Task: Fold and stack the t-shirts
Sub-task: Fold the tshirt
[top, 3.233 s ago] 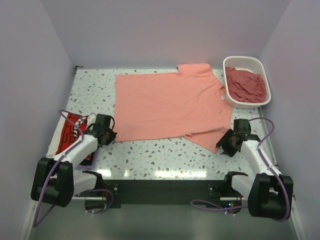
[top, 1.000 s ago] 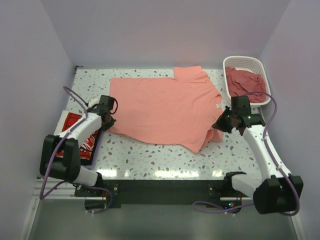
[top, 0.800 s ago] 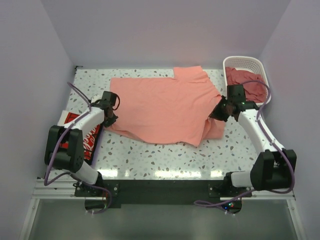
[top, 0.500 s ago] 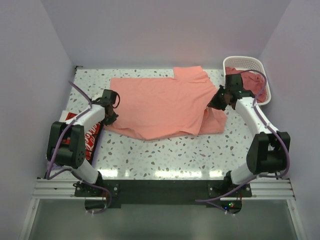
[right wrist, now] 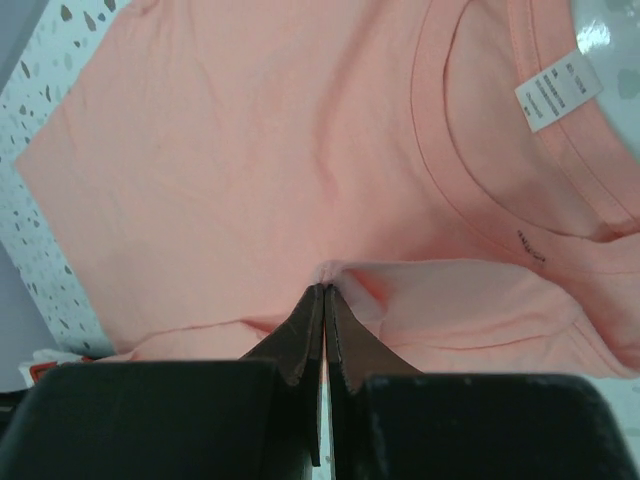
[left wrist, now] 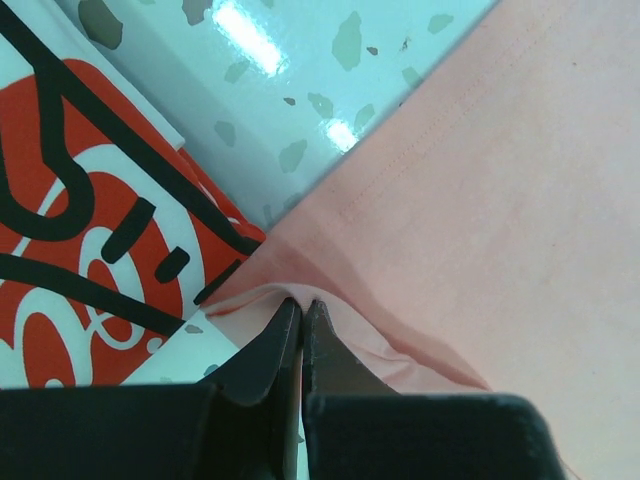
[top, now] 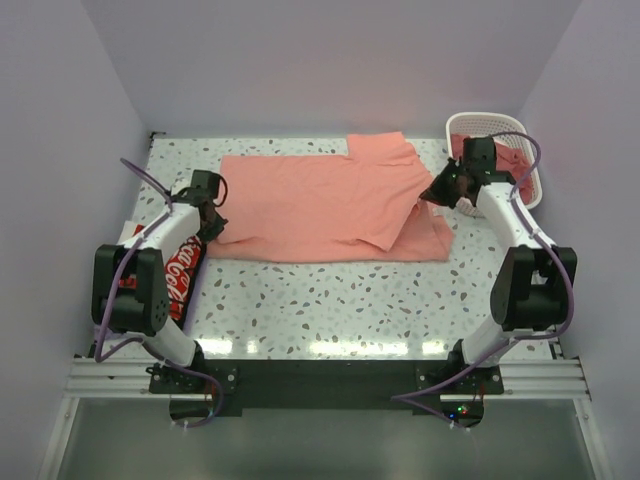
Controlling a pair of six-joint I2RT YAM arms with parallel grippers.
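Observation:
A salmon-pink t-shirt [top: 320, 200] lies spread across the middle of the table, its near part doubled over so the front edge runs straight. At the shirt's left edge my left gripper [top: 207, 217] is shut on a pinch of the hem [left wrist: 301, 305]. My right gripper [top: 440, 192] is shut on a fold of the same shirt [right wrist: 325, 288] just below the collar, whose white label [right wrist: 555, 93] shows. A white t-shirt with red-and-black print [top: 178, 275] lies folded at the left edge, partly under the left arm and also visible in the left wrist view [left wrist: 70, 230].
A white slatted basket [top: 492, 118] at the back right holds more salmon cloth [top: 517, 166]; the right arm reaches past its near-left side. Purple walls close in the table on three sides. Speckled tabletop [top: 330, 300] lies between the shirt and the arm bases.
Both grippers have moved away from the bases, carrying the shirt's near edge with them and folding it over. The slanted lower edge is now straight.

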